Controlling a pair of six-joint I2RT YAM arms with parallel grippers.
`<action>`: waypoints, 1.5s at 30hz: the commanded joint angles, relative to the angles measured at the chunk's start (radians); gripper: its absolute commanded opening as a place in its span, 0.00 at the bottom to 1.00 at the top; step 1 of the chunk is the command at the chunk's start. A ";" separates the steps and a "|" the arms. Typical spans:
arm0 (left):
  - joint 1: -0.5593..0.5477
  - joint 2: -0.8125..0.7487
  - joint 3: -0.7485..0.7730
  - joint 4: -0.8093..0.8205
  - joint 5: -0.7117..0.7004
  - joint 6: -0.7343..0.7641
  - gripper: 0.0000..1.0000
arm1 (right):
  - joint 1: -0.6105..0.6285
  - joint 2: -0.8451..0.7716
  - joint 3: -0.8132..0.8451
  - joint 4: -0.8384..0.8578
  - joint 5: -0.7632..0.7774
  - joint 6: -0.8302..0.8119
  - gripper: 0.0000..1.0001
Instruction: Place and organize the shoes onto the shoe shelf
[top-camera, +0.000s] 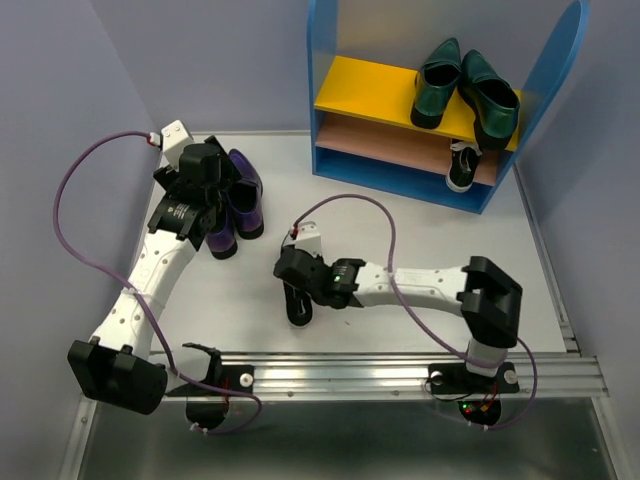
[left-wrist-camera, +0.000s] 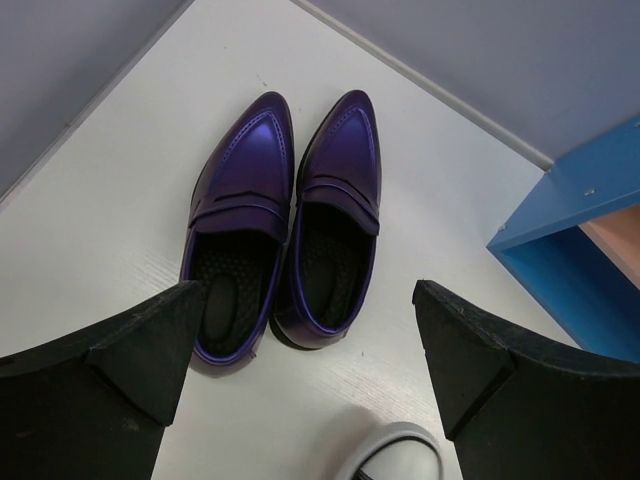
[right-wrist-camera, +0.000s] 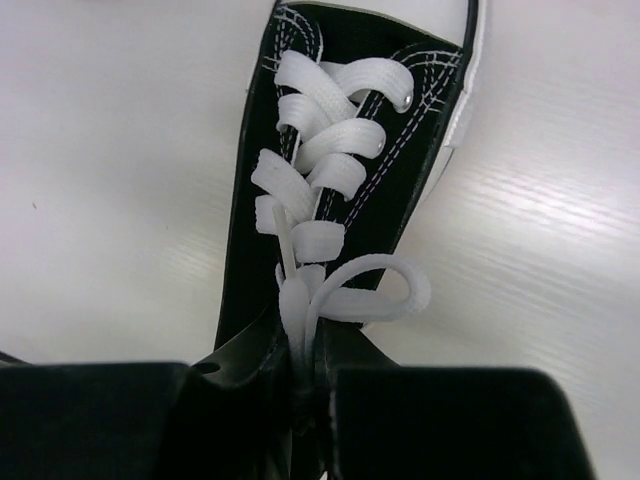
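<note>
The right gripper (right-wrist-camera: 305, 395) is pinched shut on the laced throat of a black sneaker (right-wrist-camera: 350, 190) at mid-table, the left gripper (left-wrist-camera: 308, 310) hangs wide open over the purple shoes (left-wrist-camera: 285, 220), and the shoe shelf (top-camera: 325, 100) behind holds the green loafers (top-camera: 465, 90) above the other sneaker (top-camera: 461, 165).

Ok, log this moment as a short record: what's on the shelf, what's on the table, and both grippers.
shelf: shoe shelf at the far side of the table
upper board: green loafers, both at its right end
middle board: one shelved sneaker, right end
on table: purple shoes, side by side; loose sneaker
left gripper: open, over the purple shoes
right gripper: shut on the loose sneaker at its tongue
</note>
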 joint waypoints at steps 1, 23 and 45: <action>0.005 -0.026 -0.008 0.048 0.008 0.012 0.98 | -0.056 -0.212 -0.034 0.036 0.144 -0.048 0.01; 0.005 -0.008 -0.014 0.079 0.045 0.009 0.98 | -0.774 -0.412 0.058 -0.151 -0.130 -0.458 0.01; 0.007 0.009 -0.025 0.084 0.040 0.016 0.98 | -0.978 -0.088 0.432 -0.157 -0.270 -0.599 0.01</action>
